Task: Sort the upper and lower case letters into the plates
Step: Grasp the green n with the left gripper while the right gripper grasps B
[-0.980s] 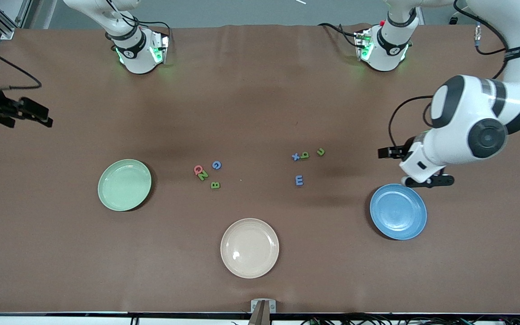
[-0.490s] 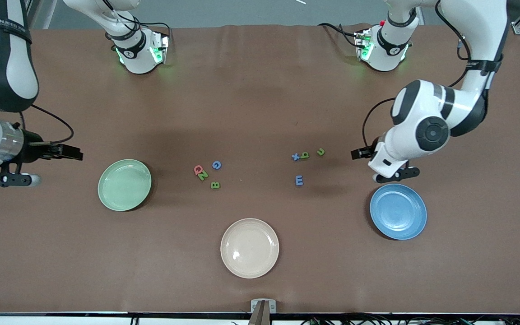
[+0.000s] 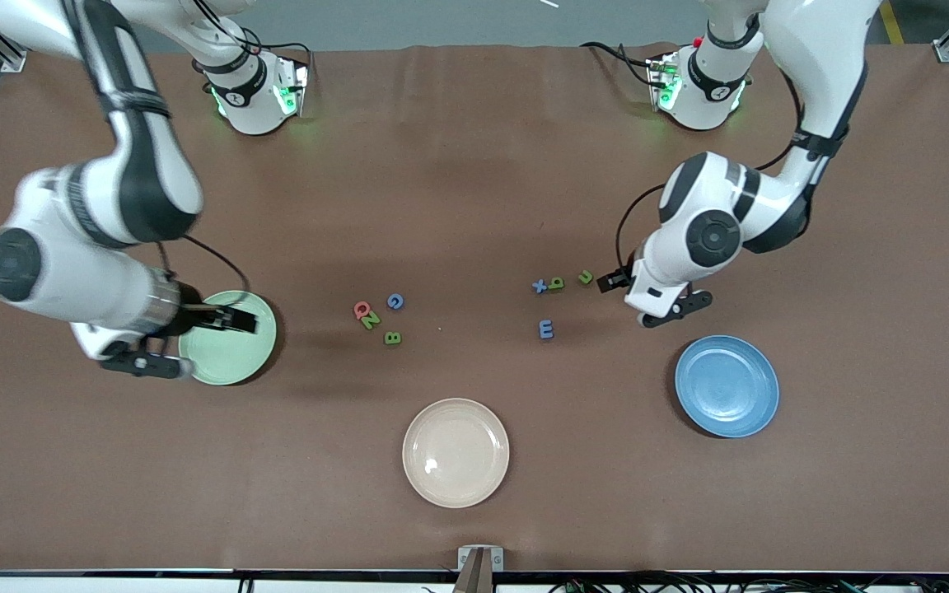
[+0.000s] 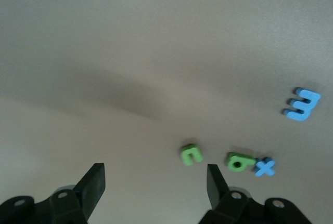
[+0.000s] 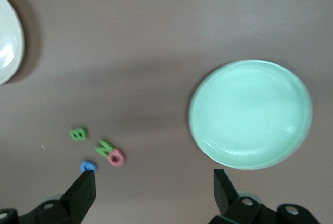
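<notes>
Right now both of my claws hang in the air with nothing in them. My left gripper (image 3: 662, 309) is over bare table (image 3: 474, 165), its two fingers (image 4: 93, 182) spread with only tabletop showing between them. Just ahead of it sit three letters in a row: the green u (image 3: 586, 277) nearest me, then the green q (image 3: 556, 283) and the blue x (image 3: 539, 287) touching each other. The blue E (image 3: 546, 329) lies apart from that row, nearer the front camera. The blue plate (image 3: 726, 385) rests close by, holding nothing.

My right gripper (image 3: 194, 342) is over the rim of the mint green plate (image 3: 227, 338), jaws wide and unladen; that plate carries no letter either. Out ahead of this claw, toward the middle of the table, lie the red Q (image 3: 362, 310) against the green N (image 3: 371, 319), the blue G (image 3: 395, 301) just beside them, and the green B (image 3: 392, 338) slightly apart. A cream plate (image 3: 455, 452) sits nearest the front camera.
</notes>
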Robot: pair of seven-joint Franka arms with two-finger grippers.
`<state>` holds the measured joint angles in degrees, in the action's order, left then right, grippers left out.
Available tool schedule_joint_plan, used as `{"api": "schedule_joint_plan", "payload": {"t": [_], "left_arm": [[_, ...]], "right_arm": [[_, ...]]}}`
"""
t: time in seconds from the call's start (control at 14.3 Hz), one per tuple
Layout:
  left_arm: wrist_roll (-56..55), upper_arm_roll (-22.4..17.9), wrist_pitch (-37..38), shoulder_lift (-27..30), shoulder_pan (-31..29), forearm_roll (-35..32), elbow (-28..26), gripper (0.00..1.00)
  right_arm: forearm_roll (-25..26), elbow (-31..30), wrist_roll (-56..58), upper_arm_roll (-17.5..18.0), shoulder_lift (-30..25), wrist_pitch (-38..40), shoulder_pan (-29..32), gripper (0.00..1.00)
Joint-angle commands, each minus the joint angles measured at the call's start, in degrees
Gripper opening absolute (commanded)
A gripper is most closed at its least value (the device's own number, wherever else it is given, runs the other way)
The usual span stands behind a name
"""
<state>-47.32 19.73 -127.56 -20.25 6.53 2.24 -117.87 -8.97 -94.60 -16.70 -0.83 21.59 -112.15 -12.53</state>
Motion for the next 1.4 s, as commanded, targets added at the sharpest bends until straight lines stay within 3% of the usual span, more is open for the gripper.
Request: {"api": "schedule_joint_plan", "payload": {"t": [0.0,0.35,0.7,0.98,1.33], "left_arm": [[-6.01,-0.04,-8.21,0.04,1.98,0.83,-4.9,0.85],[-13.67,-0.13,-13.05,-3.38,6.03,0.57,-5.26,0.75],[-14.82,-0.22,-14.29,-4.45,5.86,0.31,-5.44,0.65],[-14.91,-0.3,-14.38,-5.06,5.42,0.31,-5.88,0.61],[-15.0,-0.39,-14.47,-5.85,5.25,0.31,-6.06,0.57]], "right_arm": [[-1.05,-0.76,-3.76,-0.49,3.44,-5.6,-4.5,1.0],[-0.96,-0.85,-10.63,-0.58,10.39,-15.54,-10.49,1.0],[0.44,-0.5,-11.15,-1.1,13.91,-18.97,-13.92,0.99],[7.64,-0.32,-17.82,-1.02,16.63,-22.57,-15.94,0.97],[11.07,-0.41,-22.84,-1.1,18.75,-24.52,-18.58,0.93]]}}
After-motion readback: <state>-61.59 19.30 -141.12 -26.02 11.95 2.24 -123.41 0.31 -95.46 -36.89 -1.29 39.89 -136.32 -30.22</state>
